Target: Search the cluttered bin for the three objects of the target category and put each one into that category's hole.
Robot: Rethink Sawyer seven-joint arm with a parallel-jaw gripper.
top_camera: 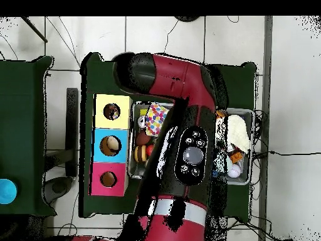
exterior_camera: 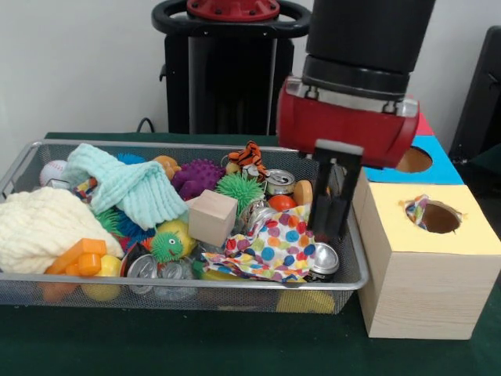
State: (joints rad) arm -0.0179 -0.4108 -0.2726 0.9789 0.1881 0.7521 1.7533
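Note:
The wire mesh bin [exterior_camera: 16, 168] is full of clutter. A polka-dot cloth [exterior_camera: 275, 249] lies spread at its near right part, over cans; it also shows in the overhead view [top_camera: 155, 117]. My gripper [exterior_camera: 332, 215] hangs above the bin's right end, just right of that cloth. The yellow-surrounded hole [exterior_camera: 438, 219] tops the wooden box right of the bin. A bit of polka-dot cloth [exterior_camera: 416, 209] sticks out at its rim. In the overhead view the arm hides the gripper and most of the bin [top_camera: 249, 114].
A mint-green knitted cloth [exterior_camera: 129, 188], a cream knitted cloth [exterior_camera: 43, 227], a wooden cube [exterior_camera: 211, 218], spiky balls, cans and a toy tiger [exterior_camera: 249, 155] crowd the bin. The blue-surrounded hole [exterior_camera: 413, 160] and the red surround [exterior_camera: 423, 124] lie behind the yellow box.

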